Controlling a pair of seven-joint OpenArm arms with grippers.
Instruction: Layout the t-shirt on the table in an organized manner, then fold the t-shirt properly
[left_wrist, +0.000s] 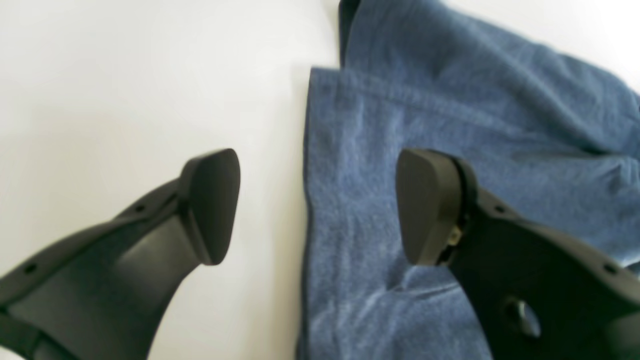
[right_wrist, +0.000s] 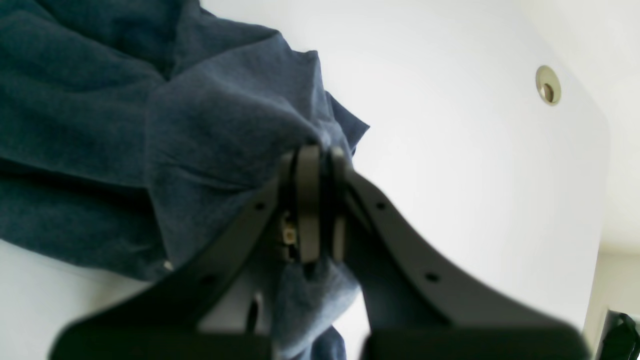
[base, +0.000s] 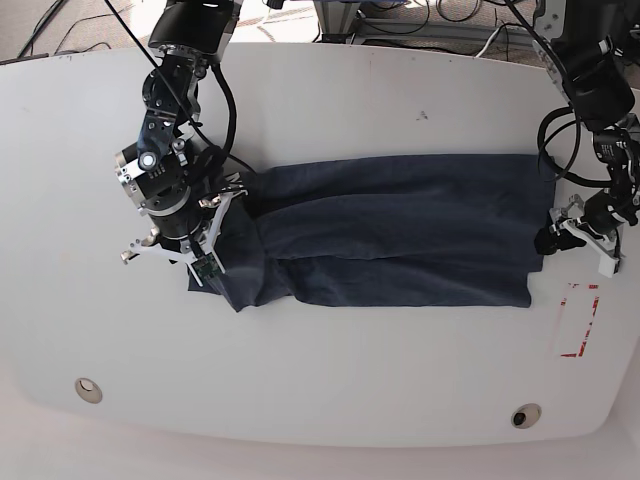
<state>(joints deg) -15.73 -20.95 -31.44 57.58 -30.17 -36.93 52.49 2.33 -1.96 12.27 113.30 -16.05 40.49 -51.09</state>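
On the bench (base: 330, 120) the t-shirt (base: 400, 230) runs long from nine to three o'clock. The right claw (right_wrist: 315, 200) is clamped on its nine o'clock end. The left claw (left_wrist: 315, 205) gapes apart, straddling the three o'clock hem, nearest it.

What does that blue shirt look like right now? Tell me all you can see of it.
The t-shirt is dark navy, soft, slightly fuzzy cloth, spread lengthwise across the white table in long wrinkled folds. One end is bunched and pinched in the shut right pincer. At the other end a straight stitched hem lies flat; the open left pincer straddles that edge, one finger over the cloth. No print or pocket shows.
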